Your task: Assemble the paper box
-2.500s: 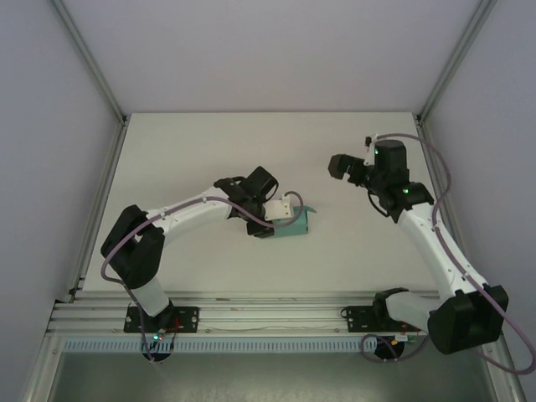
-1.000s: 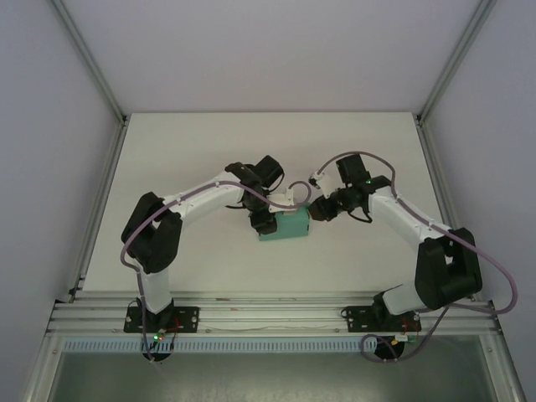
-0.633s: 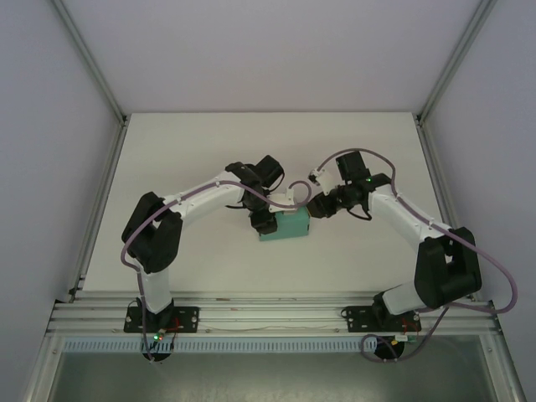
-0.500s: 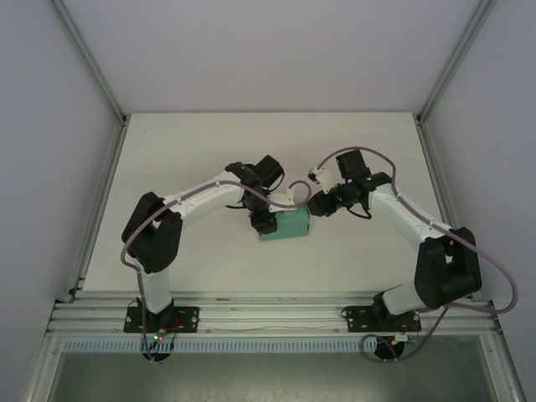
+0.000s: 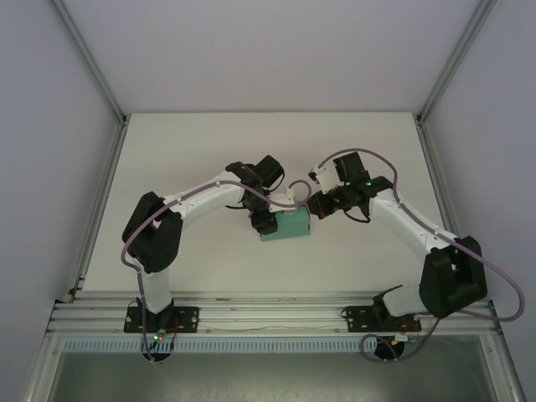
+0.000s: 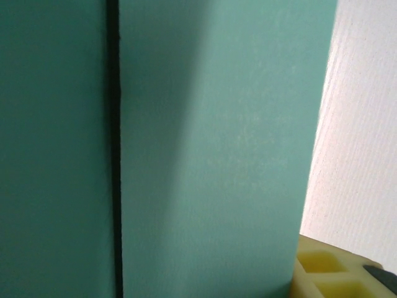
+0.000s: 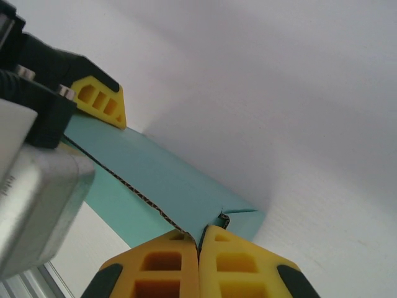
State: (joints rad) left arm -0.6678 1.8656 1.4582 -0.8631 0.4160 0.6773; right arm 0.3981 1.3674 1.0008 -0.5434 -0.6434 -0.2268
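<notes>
- The left gripper [image 5: 263, 220] points down at the table [image 5: 209, 142], at the left end of the paper box [image 5: 287, 226].
- Its claw stands about half spread and holds the box across its width. In the left wrist view one yellow finger [image 6: 329, 273] lies against the box's right side, and the card hides the other finger.
- Right under this claw the teal card is very close, with a dark seam running straight down it left of the middle. White table shows past the finger-side edge.
- The box is held up off the table between the two claws, its long side running from the left claw toward the right one.
- The right gripper [image 5: 311, 208] is at the box's right end, near the far corner.
- Its claw is narrow, with the two yellow pads pressed flat together. In the right wrist view a thin raw edge of the card runs in between their tips, so it pinches the box.
- From this claw the card stretches away to the left claw's yellow fingertip [image 7: 99, 102] at the box's far end.
</notes>
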